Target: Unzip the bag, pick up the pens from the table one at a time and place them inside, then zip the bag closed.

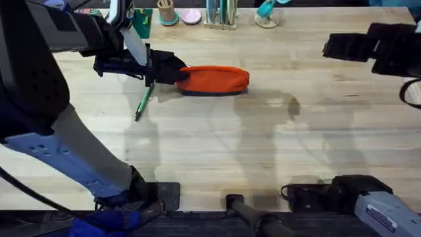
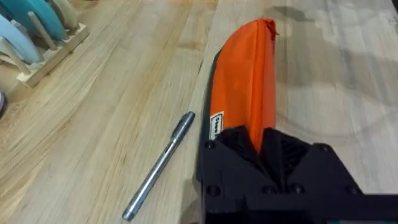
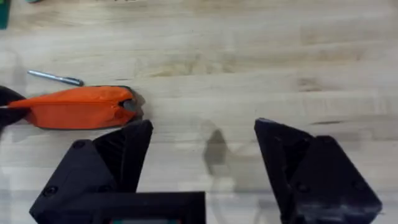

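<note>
My left end effector (image 2: 267, 146) is closed on one end of the bag (image 1: 214, 79), pinching the orange fabric ridge between its black fingers, so that end is held down. The bag lies on the tabletop (image 1: 263, 151) near the middle, a little toward the back, its long axis running side to side across my reach, the free end pointing toward my right arm. From my right end effector (image 3: 202, 168), which hangs with fingers spread wide and empty above bare wood, that free end lies away to my left; in the right wrist view a small metal pull seems to sit there, though I cannot make it out fully. So the coming move, as I judge it, is for the right arm to cross to that end and take the pull, drawing it along the bag's length toward my left hold. The bag looks zipped shut, and I cannot tell what is inside. A green pen (image 1: 143, 103) lies just beside the held end, angled toward me, and a grey metal pen (image 2: 160, 164) rests alongside the bag, near but not touching.
</note>
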`<state>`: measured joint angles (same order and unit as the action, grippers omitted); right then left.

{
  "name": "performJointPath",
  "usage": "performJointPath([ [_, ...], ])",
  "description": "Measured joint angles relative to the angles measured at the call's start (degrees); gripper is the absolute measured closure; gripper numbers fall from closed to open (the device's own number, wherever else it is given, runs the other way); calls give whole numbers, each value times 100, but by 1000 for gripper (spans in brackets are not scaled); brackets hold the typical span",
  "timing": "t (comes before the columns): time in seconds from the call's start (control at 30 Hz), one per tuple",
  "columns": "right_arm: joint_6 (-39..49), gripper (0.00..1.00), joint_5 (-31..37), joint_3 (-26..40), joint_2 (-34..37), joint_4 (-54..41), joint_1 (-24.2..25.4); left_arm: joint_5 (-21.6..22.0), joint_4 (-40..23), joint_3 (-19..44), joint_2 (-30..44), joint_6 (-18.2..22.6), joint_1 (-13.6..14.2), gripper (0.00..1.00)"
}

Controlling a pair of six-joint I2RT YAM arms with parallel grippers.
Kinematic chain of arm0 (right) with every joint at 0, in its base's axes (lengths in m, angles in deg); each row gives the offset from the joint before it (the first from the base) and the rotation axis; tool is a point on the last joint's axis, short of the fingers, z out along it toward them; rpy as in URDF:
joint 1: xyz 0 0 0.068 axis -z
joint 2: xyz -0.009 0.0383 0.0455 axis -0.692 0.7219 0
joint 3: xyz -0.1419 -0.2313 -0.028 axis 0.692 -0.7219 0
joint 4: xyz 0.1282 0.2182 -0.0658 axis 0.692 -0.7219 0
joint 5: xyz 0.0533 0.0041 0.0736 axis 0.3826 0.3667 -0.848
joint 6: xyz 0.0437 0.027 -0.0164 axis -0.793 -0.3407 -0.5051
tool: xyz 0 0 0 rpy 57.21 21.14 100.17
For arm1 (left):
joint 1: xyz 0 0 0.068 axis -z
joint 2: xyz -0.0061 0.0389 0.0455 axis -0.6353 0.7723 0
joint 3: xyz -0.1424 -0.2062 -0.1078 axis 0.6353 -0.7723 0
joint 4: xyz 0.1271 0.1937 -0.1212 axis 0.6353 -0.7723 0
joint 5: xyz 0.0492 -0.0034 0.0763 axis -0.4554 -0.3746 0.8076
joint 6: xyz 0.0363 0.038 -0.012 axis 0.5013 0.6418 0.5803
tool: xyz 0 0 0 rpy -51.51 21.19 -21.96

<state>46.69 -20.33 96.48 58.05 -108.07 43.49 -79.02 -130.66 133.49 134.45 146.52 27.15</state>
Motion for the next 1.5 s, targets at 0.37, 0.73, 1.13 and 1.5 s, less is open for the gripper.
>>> performJointPath([
  [0.37,-313,6,-899,2,382,-140,-182,0,0,0,0,2,0,957],
  [0.73,-359,6,-1134,2,1583,208,-1131,0,24,0,0,-1,0,957],
  [1.13,-370,6,-1174,2,2737,866,-1612,0,24,0,1,0,0,958],
  [1.5,-370,6,-1207,4,3515,1211,-1704,0,24,0,0,2,0,958],
])
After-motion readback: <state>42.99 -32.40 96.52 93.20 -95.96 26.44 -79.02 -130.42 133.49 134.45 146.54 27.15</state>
